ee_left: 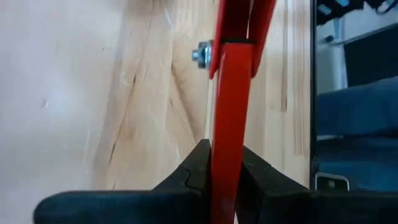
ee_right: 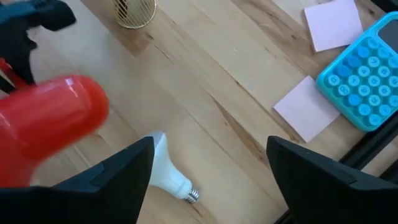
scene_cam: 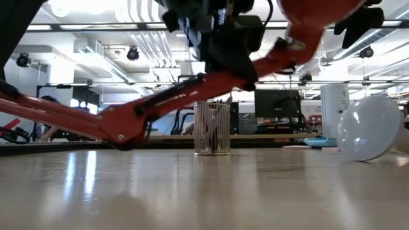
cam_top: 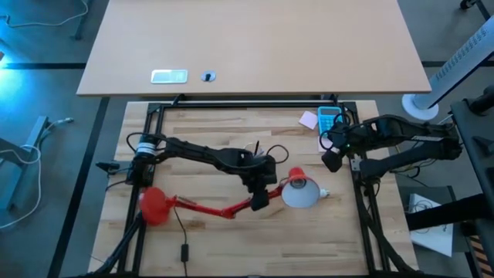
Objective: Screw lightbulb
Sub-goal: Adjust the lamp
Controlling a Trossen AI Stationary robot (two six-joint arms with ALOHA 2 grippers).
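1. Left gripper clenches the red lamp arm mid-table.
2. Right gripper hangs spread, empty, at the table's right.
3. Bulb lies just right of the shade.

- Red desk lamp lying across the near table, its round base at left
- Blue calculator and pink sticky notes at far right
- Gold wire pen holder mid-table
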